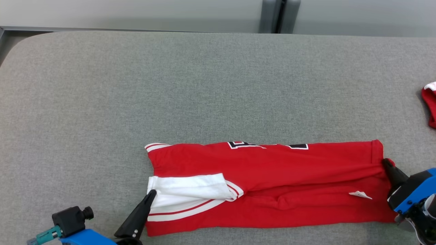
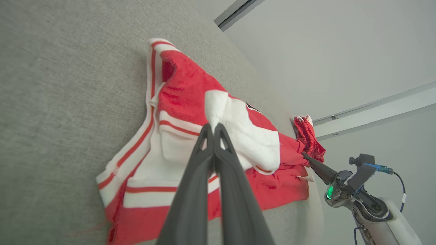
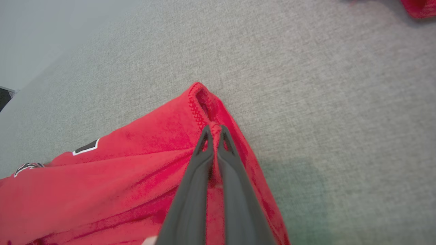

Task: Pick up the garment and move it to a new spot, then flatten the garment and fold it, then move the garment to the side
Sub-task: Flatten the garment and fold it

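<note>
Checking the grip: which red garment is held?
The long red jersey with white trim, pinched at both ends; the small red bundle lies apart, far right.

Another red cloth [image 1: 430, 102] (white-trimmed) lies on the grey table [image 1: 204, 85].

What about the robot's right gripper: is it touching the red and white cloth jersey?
Touching. The right wrist view shows the right gripper shut, its fingertips pinching a bunched corner of the red and white cloth jersey.
</note>
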